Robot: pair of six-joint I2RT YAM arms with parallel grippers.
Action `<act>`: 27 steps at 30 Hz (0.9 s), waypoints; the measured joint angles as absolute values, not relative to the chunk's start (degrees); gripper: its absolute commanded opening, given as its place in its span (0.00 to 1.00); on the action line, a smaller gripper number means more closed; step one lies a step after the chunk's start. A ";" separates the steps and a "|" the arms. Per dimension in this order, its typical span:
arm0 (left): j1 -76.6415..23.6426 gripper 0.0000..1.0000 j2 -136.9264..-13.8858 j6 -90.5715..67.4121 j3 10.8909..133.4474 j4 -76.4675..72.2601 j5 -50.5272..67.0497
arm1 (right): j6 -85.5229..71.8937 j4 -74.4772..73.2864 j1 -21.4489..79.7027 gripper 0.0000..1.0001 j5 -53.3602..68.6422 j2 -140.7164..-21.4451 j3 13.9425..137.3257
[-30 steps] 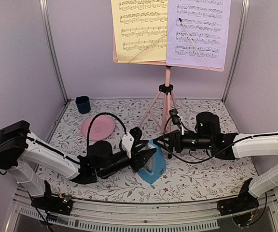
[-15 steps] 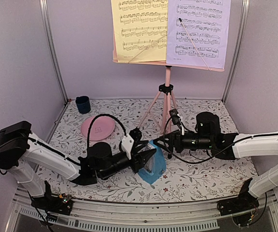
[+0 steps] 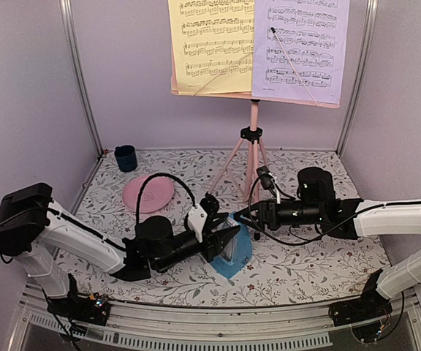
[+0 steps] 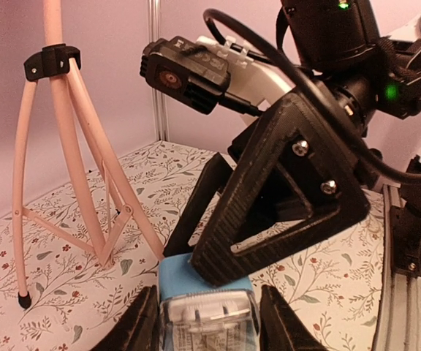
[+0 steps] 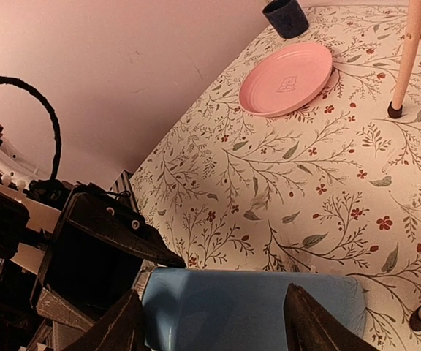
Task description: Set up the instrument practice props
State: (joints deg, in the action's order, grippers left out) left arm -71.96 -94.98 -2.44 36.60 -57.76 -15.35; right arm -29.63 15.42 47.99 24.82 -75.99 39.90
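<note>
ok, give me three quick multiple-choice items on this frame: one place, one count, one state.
1. Where is the dark blue cup?
A) far left corner
B) beside the right arm's base
C) under the stand's legs

2. How many sheets are on the music stand?
A) one
B) two
C) three

3. The blue metronome is:
A) lying flat in the far right corner
B) between the left gripper fingers
C) up on the stand's desk

Answers:
1 A: the top view shows it at the back left.
2 B: there is one yellow sheet and one lavender sheet.
3 B: in the left wrist view it fills the gap between the fingers.
</note>
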 measured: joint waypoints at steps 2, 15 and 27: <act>-71.96 0.15 -94.98 -2.37 36.60 -57.76 -15.46 | -30.20 15.66 47.99 0.61 24.77 -76.25 39.90; -71.92 0.14 -95.24 -1.45 33.74 -63.37 -15.35 | -31.90 24.27 48.34 0.46 24.40 -78.76 36.99; -71.72 0.12 -96.09 0.19 30.83 -69.82 -14.20 | -31.27 31.75 48.31 0.44 25.12 -80.49 34.48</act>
State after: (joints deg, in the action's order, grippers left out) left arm -71.72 -96.09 0.19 30.83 -69.82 -14.20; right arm -31.27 31.75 48.31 25.12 -80.49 34.48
